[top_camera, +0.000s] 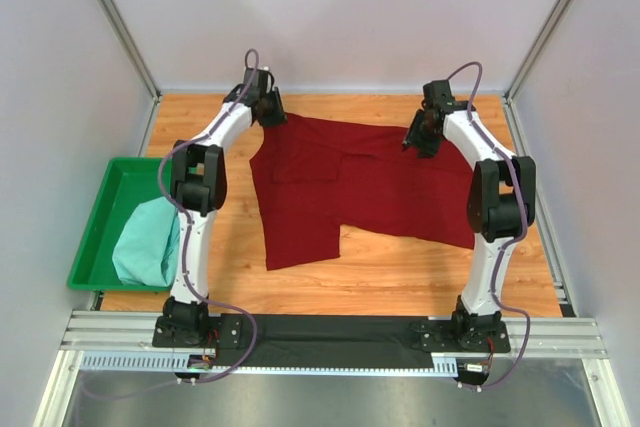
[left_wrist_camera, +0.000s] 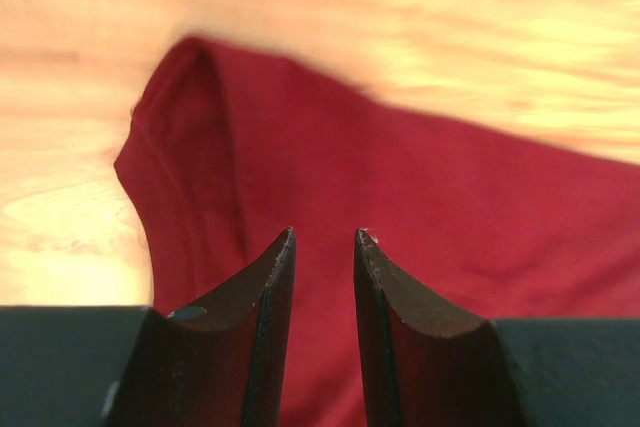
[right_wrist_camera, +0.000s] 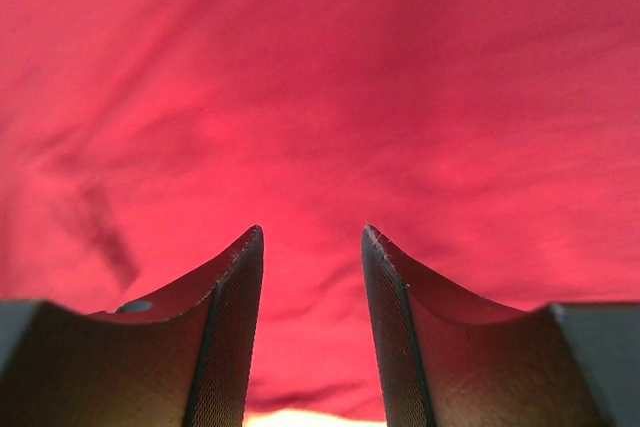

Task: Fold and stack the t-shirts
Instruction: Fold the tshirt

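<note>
Left hand [left_wrist_camera: 322,237] and right hand [right_wrist_camera: 312,232] are open over the red shirt [top_camera: 370,187]; cloth snagging on either could drag it askew.

A wooden bench [top_camera: 400,267] with warm orange grain stands inside a booth of plain pale walls [top_camera: 340,17]. Silver metal posts [top_camera: 118,27] run up the back corners, and a metal rail [top_camera: 570,332] lines the near edge. The light is soft and even.
</note>
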Controlling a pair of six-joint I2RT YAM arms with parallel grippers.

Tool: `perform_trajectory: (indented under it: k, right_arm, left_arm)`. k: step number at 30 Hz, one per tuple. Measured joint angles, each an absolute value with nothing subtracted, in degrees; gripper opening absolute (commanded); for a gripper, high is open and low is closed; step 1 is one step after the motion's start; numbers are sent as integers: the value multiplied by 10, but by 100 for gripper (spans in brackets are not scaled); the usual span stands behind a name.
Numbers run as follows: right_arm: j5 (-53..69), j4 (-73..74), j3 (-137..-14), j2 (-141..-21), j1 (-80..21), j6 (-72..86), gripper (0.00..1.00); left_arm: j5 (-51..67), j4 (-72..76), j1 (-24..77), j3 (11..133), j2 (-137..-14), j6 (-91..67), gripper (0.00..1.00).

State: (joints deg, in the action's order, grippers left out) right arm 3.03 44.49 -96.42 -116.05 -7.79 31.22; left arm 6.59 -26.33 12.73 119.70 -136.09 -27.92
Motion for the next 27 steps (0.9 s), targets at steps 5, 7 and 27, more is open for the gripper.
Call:
perform_trajectory:
  k: [5, 7, 27]
  right_arm:
    - [-48, 441, -974, -1180, -45, 285, 48]
    - [-65, 438, -977, -1190, -31, 277, 48]
    - [-89, 471, -1139, -1320, 29, 246, 51]
  left_arm:
    - [77, -253, 115, 1192, -1414, -319, 36]
    - [72, -250, 109, 1192, -1414, -332, 36]
    - [69, -359, 59, 1258, -1405, -280, 51]
